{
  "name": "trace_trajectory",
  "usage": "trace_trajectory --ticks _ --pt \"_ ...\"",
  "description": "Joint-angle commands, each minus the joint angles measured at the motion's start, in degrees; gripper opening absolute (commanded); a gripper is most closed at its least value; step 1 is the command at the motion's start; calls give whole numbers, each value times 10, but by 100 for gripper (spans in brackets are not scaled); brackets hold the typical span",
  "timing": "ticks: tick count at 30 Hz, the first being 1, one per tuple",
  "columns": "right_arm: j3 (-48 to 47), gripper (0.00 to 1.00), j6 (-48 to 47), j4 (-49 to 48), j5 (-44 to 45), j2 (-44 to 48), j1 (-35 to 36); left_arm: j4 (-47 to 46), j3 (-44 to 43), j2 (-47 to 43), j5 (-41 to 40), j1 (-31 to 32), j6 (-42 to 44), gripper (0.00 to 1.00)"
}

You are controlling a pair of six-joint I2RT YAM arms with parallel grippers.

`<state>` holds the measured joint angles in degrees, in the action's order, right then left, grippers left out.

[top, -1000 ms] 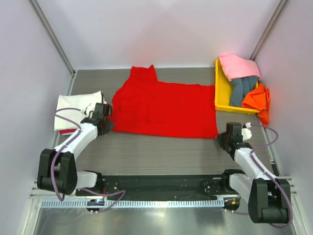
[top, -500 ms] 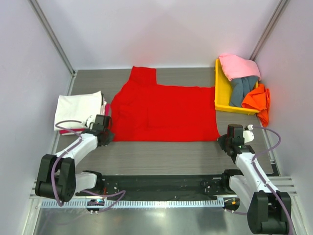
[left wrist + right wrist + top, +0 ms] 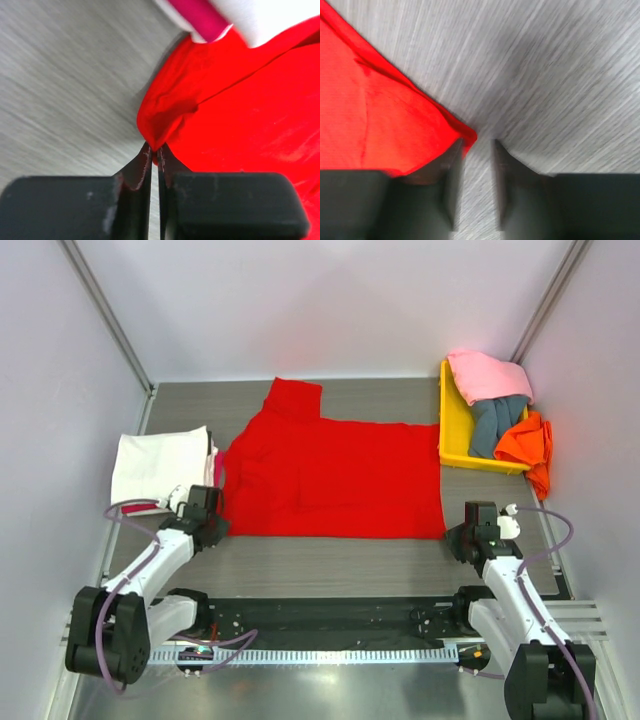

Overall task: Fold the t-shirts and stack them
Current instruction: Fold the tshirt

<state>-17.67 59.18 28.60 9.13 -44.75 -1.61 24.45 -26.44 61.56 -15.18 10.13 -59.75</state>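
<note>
At the near hem of the bright red cloth t-shirt (image 3: 330, 475), my left gripper (image 3: 156, 151) pinches one corner; right gripper (image 3: 478, 145) gapes empty beside the other.

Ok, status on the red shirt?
Left gripper shut on red shirt corner. Right gripper open, other corner just outside its jaws. White shirt close beside left gripper.

shirts total: 6, best I can count
on the table: 3, red shirt (image 3: 335, 475), cream-white shirt (image 3: 155, 462), magenta shirt (image 3: 200, 14) poking out under it
at the tray: 3, pink shirt (image 3: 487, 375), grey-blue shirt (image 3: 495, 422), orange shirt (image 3: 526, 442)
trays: 1, yellow tray (image 3: 450, 435)
arms: 2
grippers: 2, left gripper (image 3: 155, 152) and right gripper (image 3: 479, 145)
</note>
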Motion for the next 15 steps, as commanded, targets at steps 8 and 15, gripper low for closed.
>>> trace_trajectory --ticks 8,15 --pt "-81 53 -73 50 49 58 0 76 -17 -155 -24 -5 38 62" --pt "-176 52 -186 -9 5 -45 4 165 -148 -181 -30 -5 100 83"
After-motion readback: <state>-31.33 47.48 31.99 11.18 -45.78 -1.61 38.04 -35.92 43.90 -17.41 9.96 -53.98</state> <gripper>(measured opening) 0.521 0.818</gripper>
